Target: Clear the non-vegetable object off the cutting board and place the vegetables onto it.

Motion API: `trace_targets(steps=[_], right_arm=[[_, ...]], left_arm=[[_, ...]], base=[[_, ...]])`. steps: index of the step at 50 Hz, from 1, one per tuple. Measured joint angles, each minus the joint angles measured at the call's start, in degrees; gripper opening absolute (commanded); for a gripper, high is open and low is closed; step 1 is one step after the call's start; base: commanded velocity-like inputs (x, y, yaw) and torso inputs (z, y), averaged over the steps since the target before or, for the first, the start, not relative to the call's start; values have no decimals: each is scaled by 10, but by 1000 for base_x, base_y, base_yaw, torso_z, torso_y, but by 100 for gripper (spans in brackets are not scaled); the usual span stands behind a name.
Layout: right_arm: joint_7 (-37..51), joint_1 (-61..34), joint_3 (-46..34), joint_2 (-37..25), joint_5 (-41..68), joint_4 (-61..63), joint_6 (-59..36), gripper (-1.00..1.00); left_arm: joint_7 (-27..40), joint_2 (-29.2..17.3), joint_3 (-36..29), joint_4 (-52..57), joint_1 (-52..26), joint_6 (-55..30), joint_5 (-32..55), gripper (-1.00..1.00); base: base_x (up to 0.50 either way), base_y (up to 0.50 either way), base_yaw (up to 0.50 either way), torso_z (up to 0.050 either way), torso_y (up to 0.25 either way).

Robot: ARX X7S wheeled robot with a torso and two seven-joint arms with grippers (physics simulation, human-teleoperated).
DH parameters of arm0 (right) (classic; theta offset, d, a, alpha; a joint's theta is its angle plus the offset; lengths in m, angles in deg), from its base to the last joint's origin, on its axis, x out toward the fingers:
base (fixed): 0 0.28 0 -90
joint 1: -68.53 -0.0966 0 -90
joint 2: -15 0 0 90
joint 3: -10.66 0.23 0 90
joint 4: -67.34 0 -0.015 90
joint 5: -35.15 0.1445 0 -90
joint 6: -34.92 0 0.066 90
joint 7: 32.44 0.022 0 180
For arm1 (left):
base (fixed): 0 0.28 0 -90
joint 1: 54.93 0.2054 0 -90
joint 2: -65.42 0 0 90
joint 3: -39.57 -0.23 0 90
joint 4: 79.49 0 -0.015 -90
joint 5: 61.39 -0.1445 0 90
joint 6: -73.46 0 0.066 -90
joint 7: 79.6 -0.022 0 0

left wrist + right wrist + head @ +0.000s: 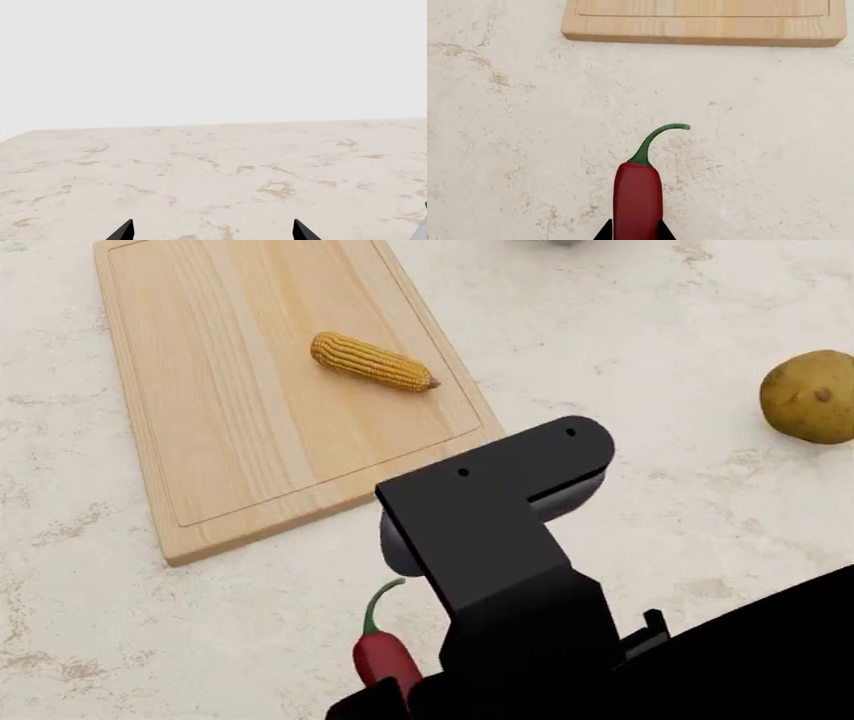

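Right fingers (659,231) clamp the chilli (638,197) on both sides, stem pointing toward the cutting board (700,31), which lies ahead, apart from it. Left fingers (124,231) spread wide, nothing between them, over bare desk (220,175). Corn cob (371,361) lies on the board near its right edge. Potato-like lump (810,396) sits on the desk, well right of the board.
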Motion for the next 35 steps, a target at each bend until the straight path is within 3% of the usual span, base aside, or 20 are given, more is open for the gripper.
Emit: trace_targets(steps=[19,35], right_arm=[[-82,-62,12,97,-50,-155,-119,-100],[-259,-122,32,204,-208,-352,-240,-100]], left_arm=[[-2,-1,-4,-7,0,6,-2,100],[-5,1,-9,-19,-7,12,-5,100]], base=[[0,0,0,0,0],[0,0,0,0,0]])
